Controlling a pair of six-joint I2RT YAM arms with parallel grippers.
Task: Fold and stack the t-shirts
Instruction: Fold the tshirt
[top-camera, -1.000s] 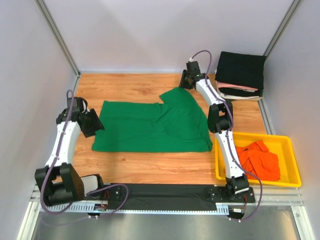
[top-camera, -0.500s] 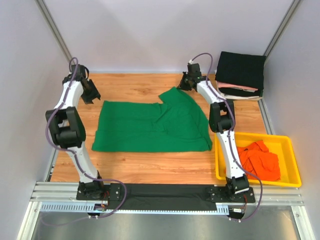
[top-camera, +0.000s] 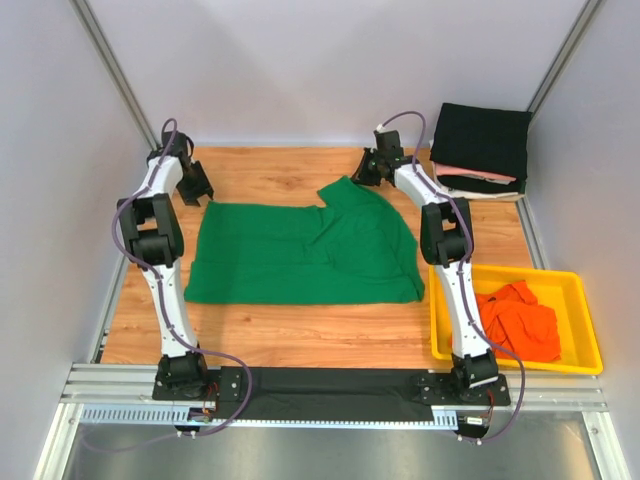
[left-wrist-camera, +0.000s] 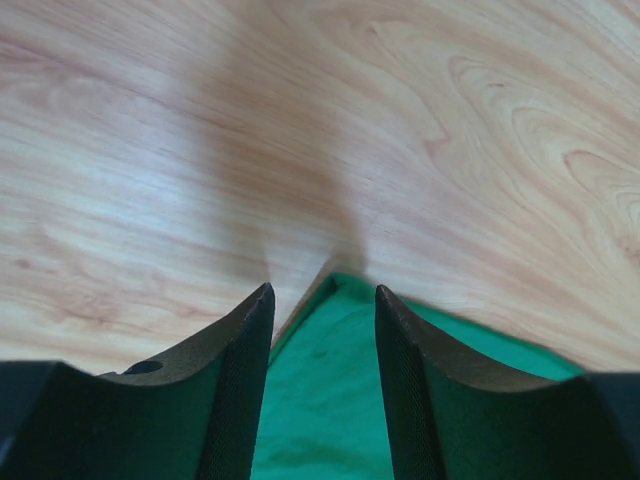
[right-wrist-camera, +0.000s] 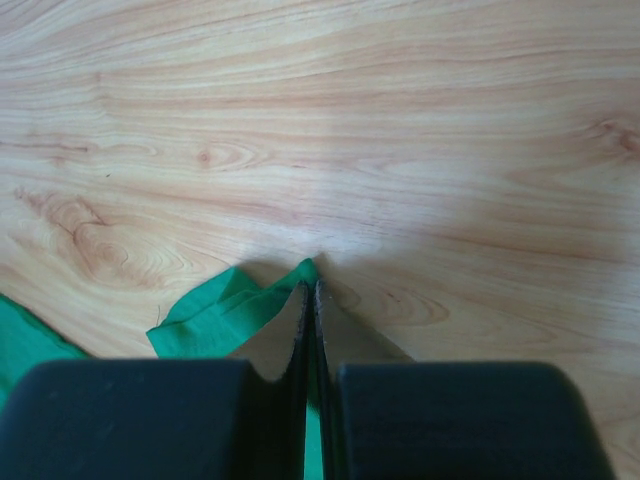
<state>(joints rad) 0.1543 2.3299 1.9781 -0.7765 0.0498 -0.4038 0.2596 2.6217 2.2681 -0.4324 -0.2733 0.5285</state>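
Wooden surface holds the green t-shirt mid-frame; I have the right jaws clenched on its top flap and the left jaws parted astride its upper-left corner, where a thin bite could slip and skew the fold.

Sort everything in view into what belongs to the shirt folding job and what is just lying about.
Job: green t-shirt spread on the table; crumpled orange t-shirts in the yellow plastic bin; folded stack topped by a black shirt; left gripper, open; right gripper, shut on the green shirt's edge.
Lying about: nothing; the black strip along the near edge is a fixed beam of the robot's frame.
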